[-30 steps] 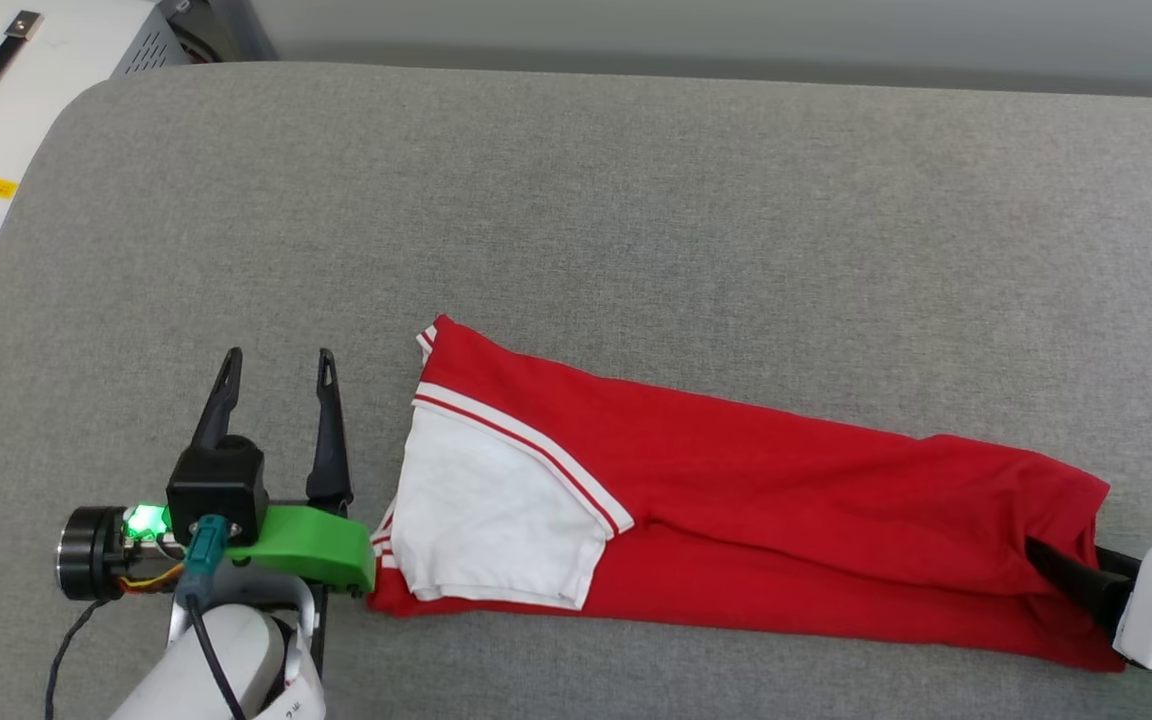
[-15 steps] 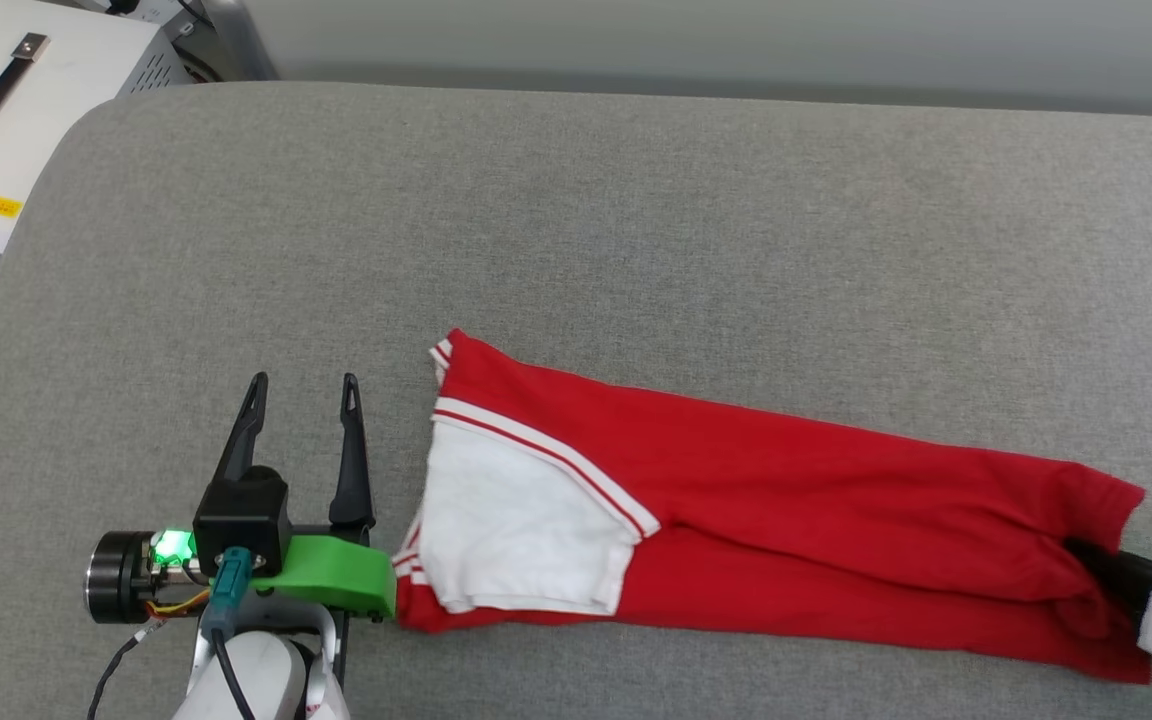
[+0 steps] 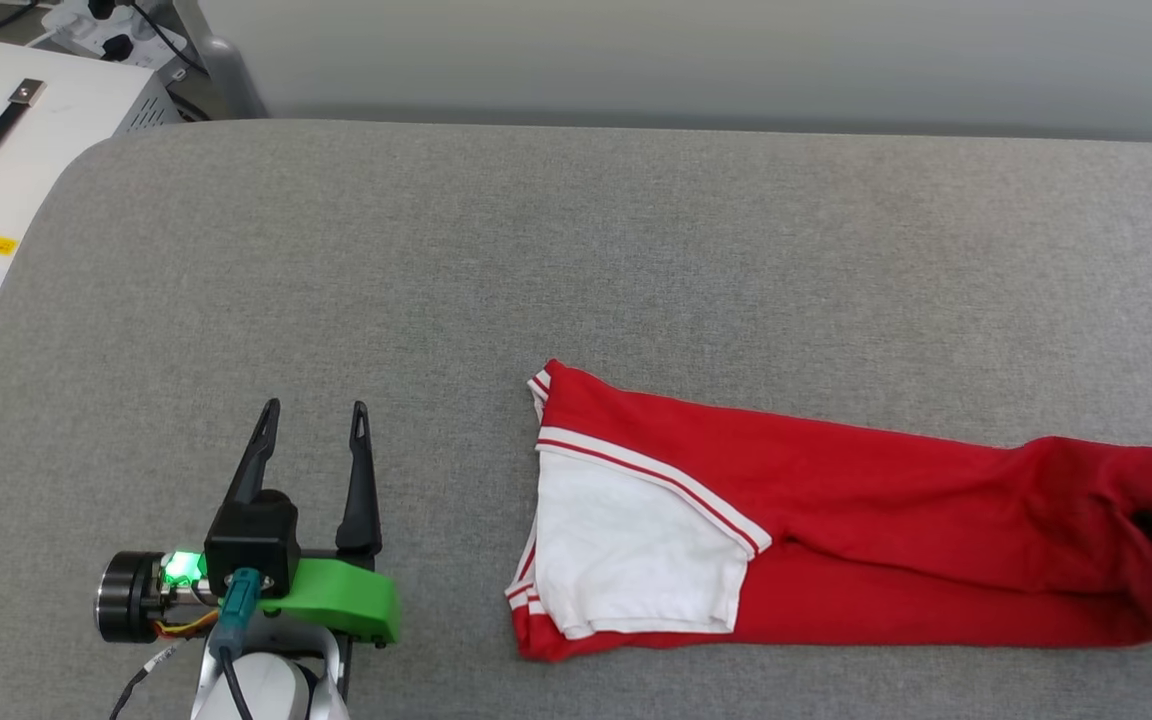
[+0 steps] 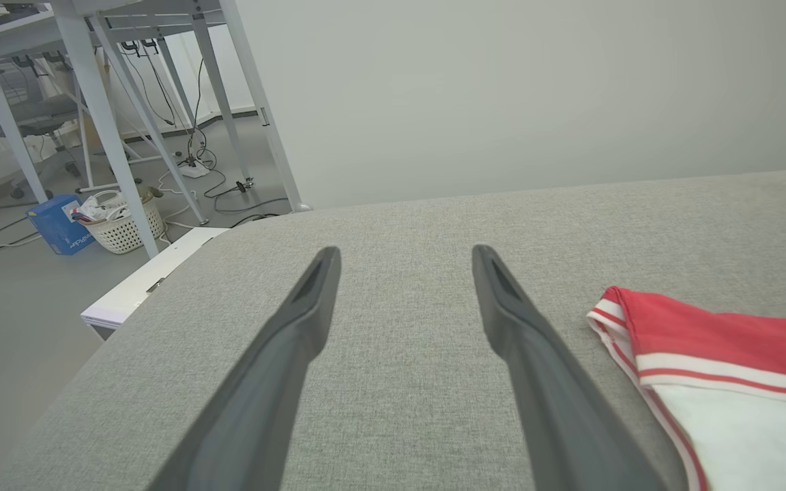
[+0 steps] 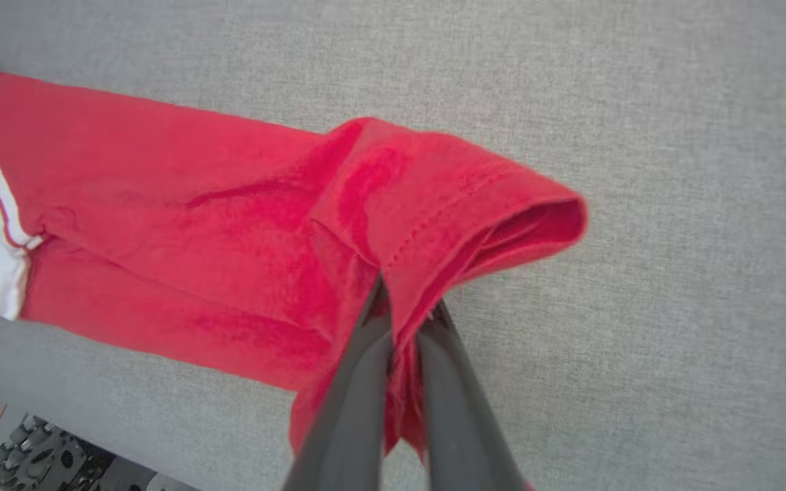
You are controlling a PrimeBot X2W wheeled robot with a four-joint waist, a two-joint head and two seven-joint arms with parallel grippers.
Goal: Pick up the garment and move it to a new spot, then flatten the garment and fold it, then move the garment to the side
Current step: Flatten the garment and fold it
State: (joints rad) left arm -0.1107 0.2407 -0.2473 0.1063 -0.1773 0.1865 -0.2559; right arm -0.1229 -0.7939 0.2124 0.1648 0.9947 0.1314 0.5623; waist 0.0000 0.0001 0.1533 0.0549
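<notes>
- Grey woven cloth covered the padded surface (image 3: 576, 250) beneath both tools, stretching well ahead of the left gripper (image 3: 316, 407) and off to either side.
- The red garment (image 3: 836, 520) lay on that surface as a long narrow band, folded lengthwise. It ran from a spot to the right of the left gripper, apart from it, up to the tips of the right gripper (image 5: 406, 300).
- Judging from that shape, the pick-up, the flattening and at least the lengthwise folding looked done. A crosswise fold may have been left, and so was the move to the side, which the right gripper's hold may have been serving.
- The white sleeve (image 3: 636, 550), edged in red-and-white trim, sat on top at the end nearer the left gripper. No lettering showed.
- The hem end (image 5: 502, 204) was bunched and lifted into an open loop just past the right fingertips, with creases running back from the pinch.
- The right gripper's fingers were pressed together on that red cloth.
- The left gripper's fingers stood apart, holding nothing.
</notes>
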